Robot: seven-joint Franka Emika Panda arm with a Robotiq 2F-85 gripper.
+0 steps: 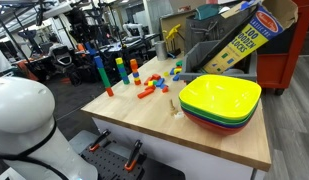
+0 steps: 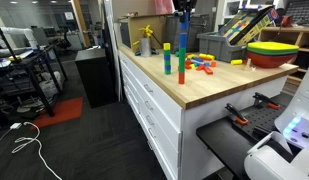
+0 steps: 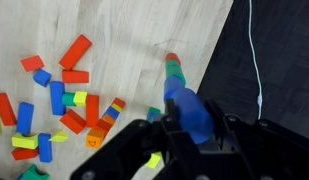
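In the wrist view my gripper (image 3: 191, 113) is shut on a blue block (image 3: 184, 108), right at the top of a thin tower (image 3: 173, 72) whose lower blocks are blue, green and red. I cannot tell whether the held block rests on the tower. In an exterior view the gripper (image 2: 184, 6) hangs at the top edge over this tower (image 2: 181, 60), which stands near the table's edge. A shorter yellow, blue and green stack (image 2: 166, 58) stands beside it. Loose coloured blocks (image 3: 64, 95) lie scattered on the wooden table (image 3: 134, 40).
A stack of yellow, green and red bowls (image 1: 220, 100) sits at one end of the table. A cardboard blocks box (image 1: 249, 35) stands behind it. More short stacks (image 1: 120, 68) stand among the loose blocks. The table edge drops to dark floor with a white cable (image 3: 256, 60).
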